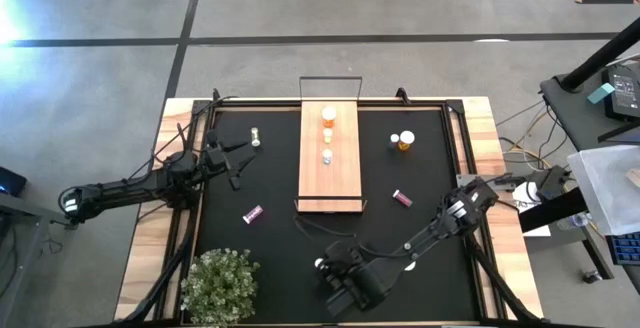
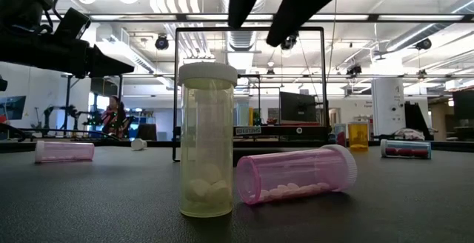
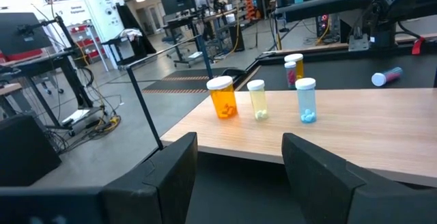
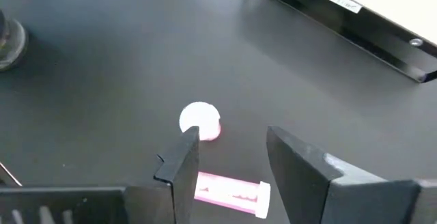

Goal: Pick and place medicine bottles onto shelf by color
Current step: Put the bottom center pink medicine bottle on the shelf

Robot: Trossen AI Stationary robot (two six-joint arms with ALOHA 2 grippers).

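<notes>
The dark left gripper [image 1: 236, 164] hovers over the black tabletop mat [image 1: 270, 248] at the table's left side, its jaws spread apart and empty, pointing toward the shelf. Just beyond it, near the far edge, a small pale bottle with a white cap [image 1: 256, 137] lies on its side, and nearer the front a slim pink bottle [image 1: 252, 213] lies on its side. A leafy green plant [image 1: 220, 283] sits at the front left corner.

The long light-wood shelf with a thin black wire frame [image 1: 342, 183] lies in the middle. Three upright white-capped bottles stand in a row on its far half: an amber-orange bottle [image 3: 223, 99], a pale yellowish bottle [image 3: 258, 100] and a pale blue bottle [image 3: 306, 102].

At the front centre, the dark right gripper [image 4: 229, 157] hangs above the mat, jaws open with nothing between them, over an upright pale bottle [image 2: 207, 141] and a pink bottle lying on its side [image 2: 298, 175], close together.

Further right, a blue bottle [image 1: 403, 198] lies on the mat, and a wider amber-orange bottle [image 1: 405, 141] stands near the far right, both well apart from the shelf.
</notes>
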